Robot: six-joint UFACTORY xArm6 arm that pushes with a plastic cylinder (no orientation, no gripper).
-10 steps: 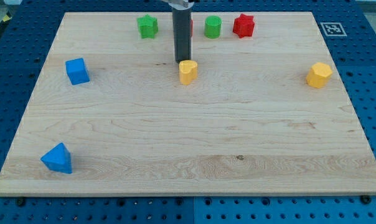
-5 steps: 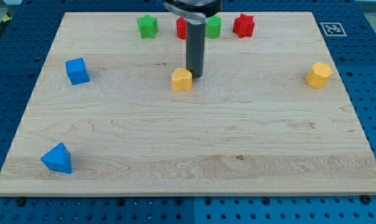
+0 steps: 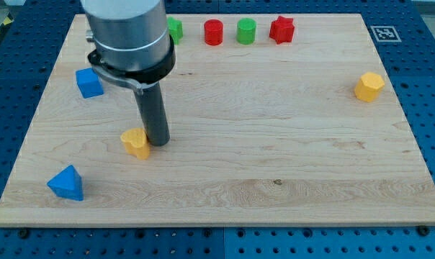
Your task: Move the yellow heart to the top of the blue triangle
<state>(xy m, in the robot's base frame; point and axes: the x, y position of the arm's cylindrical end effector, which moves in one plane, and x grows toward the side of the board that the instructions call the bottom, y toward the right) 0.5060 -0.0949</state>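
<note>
1. You have no pincer on this arm: it ends in a plain dark rod that holds nothing, and my tip [image 3: 158,142] rests on the wooden board [image 3: 289,165].
2. The yellow heart [image 3: 136,143] lies left of the board's centre, with my tip touching or just beside it at its 3 o'clock.
3. The blue triangle [image 3: 66,183] sits near the board's lower left corner, at roughly 8 o'clock from the heart and clearly apart from it.
4. A blue cube [image 3: 88,83] stands at about 11 o'clock from the heart, near the left edge.
5. Along the top edge you see a green block [image 3: 175,28], partly hidden by the arm's grey housing, then a red cylinder [image 3: 214,32], a green cylinder [image 3: 246,31] and a red star [image 3: 281,29].
6. A second yellow block [image 3: 369,86], many-sided, sits near the right edge, at 3 o'clock from board centre, slightly high.
</note>
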